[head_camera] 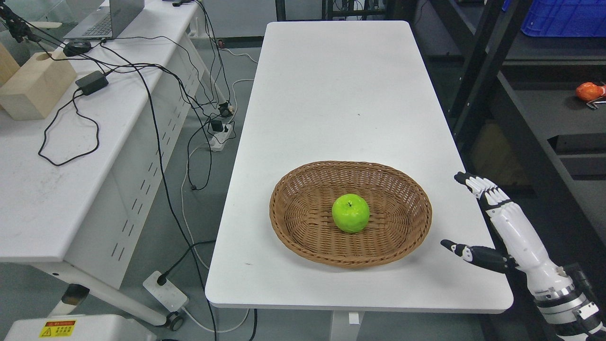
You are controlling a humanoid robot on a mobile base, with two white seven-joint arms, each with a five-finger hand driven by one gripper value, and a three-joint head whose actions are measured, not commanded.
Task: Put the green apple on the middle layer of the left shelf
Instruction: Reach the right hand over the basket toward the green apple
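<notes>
A bright green apple sits stem-up in the middle of a brown wicker basket on the near half of a white table. My right hand hovers over the table's right edge, to the right of the basket and apart from it. Its fingers are spread and its thumb points left, holding nothing. The left arm does not show.
A dark metal shelf rack stands on the right, with an orange-red object on one layer and a blue crate above. On the left a white desk carries a laptop, a wooden box and tangled cables; power strips lie on the floor between.
</notes>
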